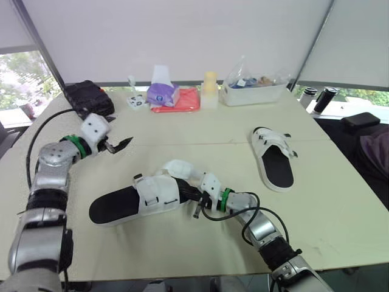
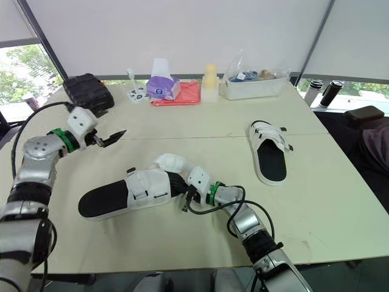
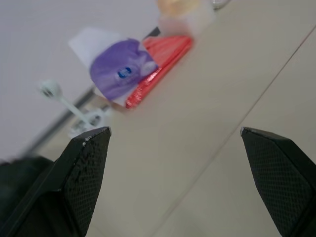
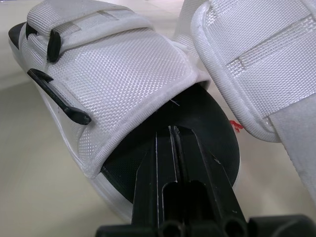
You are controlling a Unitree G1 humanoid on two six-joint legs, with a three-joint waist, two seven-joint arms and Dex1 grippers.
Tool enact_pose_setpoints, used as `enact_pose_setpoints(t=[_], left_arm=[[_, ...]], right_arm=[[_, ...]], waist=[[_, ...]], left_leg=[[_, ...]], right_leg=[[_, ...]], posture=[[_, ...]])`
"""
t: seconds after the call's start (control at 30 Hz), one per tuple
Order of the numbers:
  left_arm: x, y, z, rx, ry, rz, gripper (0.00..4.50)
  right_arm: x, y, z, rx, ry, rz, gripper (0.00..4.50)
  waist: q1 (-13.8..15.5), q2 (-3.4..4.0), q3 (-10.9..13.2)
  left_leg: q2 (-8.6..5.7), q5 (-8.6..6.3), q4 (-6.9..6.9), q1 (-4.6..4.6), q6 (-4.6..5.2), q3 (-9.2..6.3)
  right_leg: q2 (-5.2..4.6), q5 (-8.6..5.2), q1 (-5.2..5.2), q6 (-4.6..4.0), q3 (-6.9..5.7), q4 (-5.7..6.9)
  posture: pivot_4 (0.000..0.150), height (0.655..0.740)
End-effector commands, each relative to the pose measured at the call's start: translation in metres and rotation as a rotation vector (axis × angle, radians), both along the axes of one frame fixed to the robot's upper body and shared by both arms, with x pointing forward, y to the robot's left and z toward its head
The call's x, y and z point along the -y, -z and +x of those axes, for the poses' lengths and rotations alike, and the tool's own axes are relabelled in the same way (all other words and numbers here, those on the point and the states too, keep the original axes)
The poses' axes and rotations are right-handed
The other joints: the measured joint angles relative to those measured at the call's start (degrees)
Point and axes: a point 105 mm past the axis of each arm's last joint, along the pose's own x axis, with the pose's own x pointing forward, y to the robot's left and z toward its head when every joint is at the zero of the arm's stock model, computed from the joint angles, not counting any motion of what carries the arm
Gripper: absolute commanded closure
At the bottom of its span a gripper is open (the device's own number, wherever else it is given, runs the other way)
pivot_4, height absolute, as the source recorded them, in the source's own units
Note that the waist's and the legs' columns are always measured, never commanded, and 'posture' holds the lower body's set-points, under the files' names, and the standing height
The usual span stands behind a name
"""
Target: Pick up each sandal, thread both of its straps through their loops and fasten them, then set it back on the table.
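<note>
A white sandal with a black footbed (image 1: 140, 201) lies on the table (image 1: 340, 201) in front of me. Its rear strap (image 4: 123, 74) sits flat over the footbed, while its front strap (image 4: 256, 59) stands lifted and loose. My right gripper (image 1: 193, 198) is shut, its tips resting on the footbed right at the hem of the rear strap. Nothing shows pinched between its fingers (image 4: 170, 148). Left of the sandal, above the table, my left gripper (image 1: 118, 145) hangs open and empty. A second white sandal (image 1: 273, 157) lies at the right.
Along the far edge stand a black bag (image 1: 89, 97), a purple tissue pack (image 1: 161, 94) on a red pouch (image 1: 182, 100), a pale bottle (image 1: 209, 90) and a clear bin (image 1: 252, 88). Two dark flasks (image 1: 322, 98) stand beyond the right corner.
</note>
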Motion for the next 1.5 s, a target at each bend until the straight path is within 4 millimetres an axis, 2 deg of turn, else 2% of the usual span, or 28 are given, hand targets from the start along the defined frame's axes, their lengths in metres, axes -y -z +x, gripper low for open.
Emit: enact_pose_setpoints(t=[0.03,0.13,0.27,0.33,0.43,0.53,0.63,0.73,0.9,1.17,1.3,1.47,1.5], left_arm=[[0.032,-0.021,-0.035,-0.127,0.169,-0.261,0.15],[0.067,-0.01,-0.075,-0.324,0.295,-0.439,0.15],[0.083,-0.008,-0.103,-0.399,0.281,-0.594,0.06],[0.089,-0.001,-0.115,-0.439,0.266,-0.619,0.06],[0.098,0.018,-0.126,-0.526,0.215,-0.592,0.06],[0.1,0.042,-0.129,-0.641,0.14,-0.528,0.06],[0.1,0.05,-0.132,-0.686,0.116,-0.567,0.06],[0.101,0.055,-0.126,-0.703,0.073,-0.62,0.06],[0.113,0.054,-0.113,-0.718,0.086,-0.686,0.06],[0.131,0.062,-0.079,-0.782,0.037,-0.725,0.06],[0.146,0.062,-0.061,-0.799,0.038,-0.75,0.06],[0.15,0.069,-0.047,-0.829,0.006,-0.725,0.06],[0.151,0.069,-0.045,-0.821,0.001,-0.717,0.3]], right_arm=[[0.026,0.065,-0.01,-0.209,0.083,-0.148,4.5],[0.026,0.067,-0.011,-0.212,0.083,-0.148,4.5],[0.024,0.068,-0.012,-0.214,0.08,-0.144,4.5],[0.022,0.069,-0.012,-0.215,0.074,-0.142,4.5],[0.019,0.069,-0.013,-0.216,0.062,-0.141,4.5],[0.017,0.07,-0.013,-0.216,0.056,-0.14,4.5],[0.016,0.069,-0.012,-0.216,0.055,-0.137,4.5],[0.015,0.069,-0.013,-0.217,0.054,-0.136,4.5],[0.013,0.069,-0.014,-0.219,0.054,-0.131,4.5],[0.01,0.068,-0.012,-0.218,0.066,-0.118,4.5],[0.008,0.068,-0.012,-0.22,0.077,-0.109,4.5],[0.01,0.067,-0.01,-0.215,0.095,-0.103,4.5],[0.011,0.067,-0.009,-0.215,0.1,-0.102,4.5]], waist=[[0.0,0.01,0.0],[0.1,0.06,0.0],[0.3,0.03,-0.1],[0.2,0.04,-0.1],[0.2,0.11,-0.1],[0.3,0.1,-0.1],[0.2,0.1,-0.1],[0.2,0.16,-0.2],[0.2,0.15,-0.3],[0.3,0.26,-0.4],[0.3,0.24,-0.4],[0.3,0.31,-0.5],[0.3,0.33,-0.5]], left_leg=[[0.0,0.0,0.0,0.02,0.0,-0.02],[0.02,0.0,-0.02,0.11,0.0,-0.07],[0.03,0.0,-0.02,0.21,0.0,-0.18],[0.05,0.0,-0.04,0.33,0.0,-0.23],[0.04,-0.01,-0.24,0.96,-0.01,-0.22],[0.01,-0.01,-0.22,0.99,-0.02,-0.25],[-0.05,-0.01,-0.21,1.0,-0.02,-0.25],[-0.04,-0.01,-0.22,1.0,-0.02,-0.25],[-0.08,-0.01,-0.21,0.99,-0.03,-0.27],[-0.14,0.0,-0.21,0.97,-0.03,-0.31],[-0.19,0.02,-0.21,0.97,-0.07,-0.37],[-0.22,0.06,-0.22,0.97,-0.14,-0.45],[-0.23,0.07,-0.22,0.97,-0.15,-0.46]], right_leg=[[0.0,0.0,0.02,0.0,0.0,0.0],[-0.03,0.0,0.1,-0.02,-0.01,-0.01],[-0.12,0.0,0.22,-0.03,0.03,-0.03],[-0.12,0.01,0.33,-0.06,0.03,-0.04],[-0.09,-0.09,0.94,-0.21,0.03,-0.25],[-0.01,-0.15,0.99,-0.31,-0.01,-0.26],[0.04,-0.23,0.98,-0.45,-0.01,-0.25],[0.03,-0.25,0.98,-0.48,-0.02,-0.26],[0.04,-0.25,0.99,-0.49,-0.05,-0.28],[0.06,-0.25,0.99,-0.48,-0.15,-0.3],[0.07,-0.25,1.03,-0.48,-0.19,-0.32],[0.1,-0.2,1.02,-0.39,-0.22,-0.32],[0.1,-0.2,1.03,-0.38,-0.22,-0.32]], posture=[[0.15,0.74],[0.15,0.74],[0.15,0.74],[0.15,0.74],[0.15,0.74],[0.15,0.74],[0.15,0.74],[0.15,0.74],[0.15,0.74],[0.15,0.74],[0.15,0.74],[0.15,0.74],[0.15,0.74]])
